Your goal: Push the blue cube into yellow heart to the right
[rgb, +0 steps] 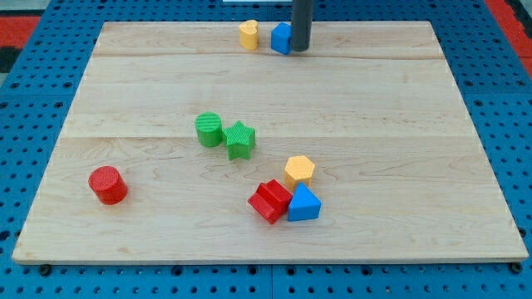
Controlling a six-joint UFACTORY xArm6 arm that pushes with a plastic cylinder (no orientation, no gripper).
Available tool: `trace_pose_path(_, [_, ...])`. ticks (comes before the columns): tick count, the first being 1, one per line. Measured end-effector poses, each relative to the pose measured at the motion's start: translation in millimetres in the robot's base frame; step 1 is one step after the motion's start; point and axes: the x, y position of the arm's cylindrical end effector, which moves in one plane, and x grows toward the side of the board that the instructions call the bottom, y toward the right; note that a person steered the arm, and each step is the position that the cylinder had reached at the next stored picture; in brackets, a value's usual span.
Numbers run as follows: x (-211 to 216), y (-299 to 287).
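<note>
The blue cube [281,38] sits near the top edge of the wooden board, at the view's top centre. The yellow heart [248,35] stands just to its left, a small gap between them. My tip [300,48] is the lower end of the dark rod coming down from the view's top. It rests against the blue cube's right side, partly covering it.
A green cylinder [209,129] and green star [240,139] touch near the board's middle. A red cylinder [108,184] sits at lower left. A yellow hexagon [300,170], red cube [269,200] and blue triangular block [303,204] cluster at lower centre. The board [399,124] lies on blue pegboard.
</note>
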Motion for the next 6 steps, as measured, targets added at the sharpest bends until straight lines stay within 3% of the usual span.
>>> trace_pose_path(2, [-34.1, 19.6])
trace_pose_path(6, [-23.1, -28.3])
